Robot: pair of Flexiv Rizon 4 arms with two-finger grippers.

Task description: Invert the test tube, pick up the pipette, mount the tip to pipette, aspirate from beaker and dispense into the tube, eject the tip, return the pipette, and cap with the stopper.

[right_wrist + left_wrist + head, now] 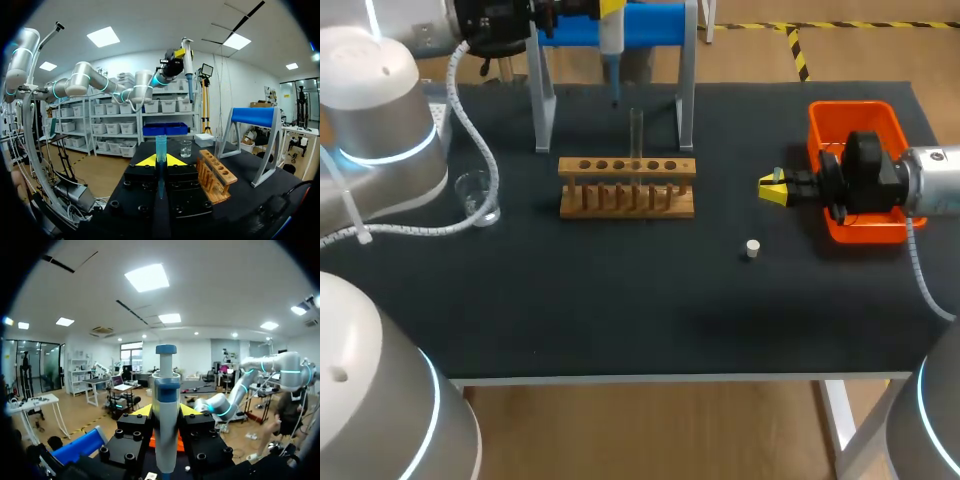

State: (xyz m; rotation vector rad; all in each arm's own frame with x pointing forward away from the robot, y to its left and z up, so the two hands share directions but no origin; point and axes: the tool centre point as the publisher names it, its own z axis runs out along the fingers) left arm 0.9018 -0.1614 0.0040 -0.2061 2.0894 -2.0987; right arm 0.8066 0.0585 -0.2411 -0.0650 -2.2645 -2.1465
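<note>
A black table (620,310) fills the frame. At center, a wooden rack (627,190) holds an upright test tube (636,130). A beaker (478,198) sits at left, a small stopper (752,249) right of center, and an orange bin (850,106) at right. At top, the left tool (166,410) is clamped on the pipette (611,42), by a blue-barred stand (655,25). The right tool (772,188), just left of the bin, pinches a pale blue pipette tip (160,147).

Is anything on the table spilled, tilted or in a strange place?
Nothing stands out. The test tube stands upright in the rack, the beaker is upright, and the stopper lies loose on the table.
</note>
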